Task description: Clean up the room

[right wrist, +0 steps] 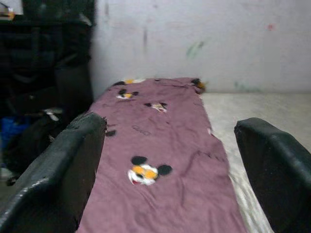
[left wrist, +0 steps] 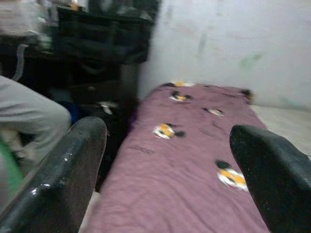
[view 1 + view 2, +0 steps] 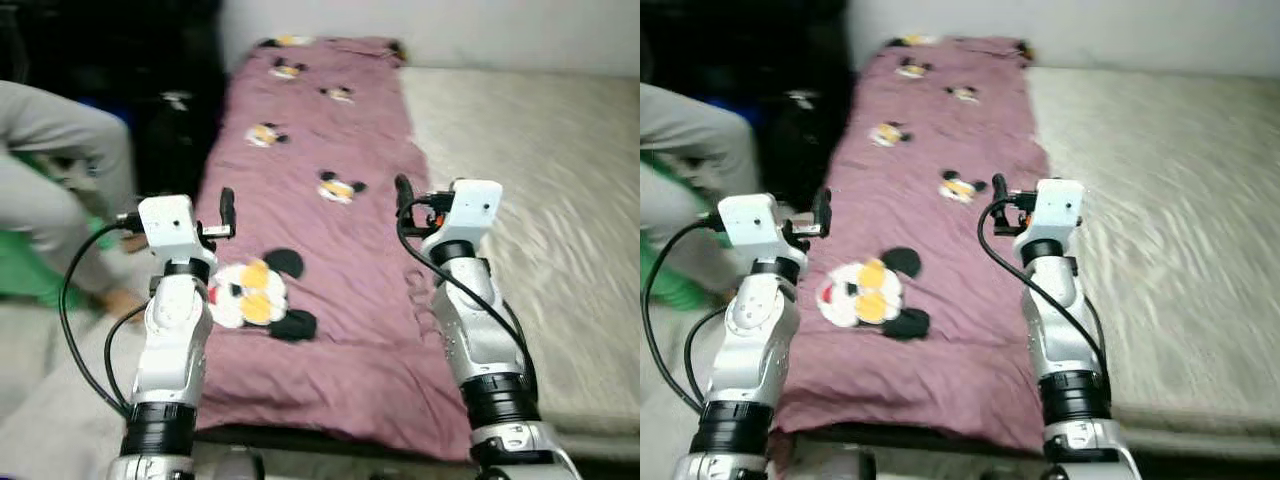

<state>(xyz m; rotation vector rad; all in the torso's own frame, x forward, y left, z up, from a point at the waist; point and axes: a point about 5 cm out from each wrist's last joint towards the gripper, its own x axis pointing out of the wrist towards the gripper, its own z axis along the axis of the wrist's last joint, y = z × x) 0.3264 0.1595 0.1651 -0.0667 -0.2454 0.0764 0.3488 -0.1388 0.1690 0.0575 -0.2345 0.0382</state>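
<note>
A mauve blanket printed with cartoon mouse heads lies spread lengthwise along the left part of a bed, over a cream mattress. My left gripper is raised above the blanket's left edge, and its wrist view shows the fingers wide apart with nothing between them. My right gripper hovers over the blanket's right edge near the mattress, also open and empty, its fingers spread in the right wrist view.
A person in grey trousers sits at the left on something green. Dark furniture and bags stand along the bed's left side. A white wall runs behind the bed.
</note>
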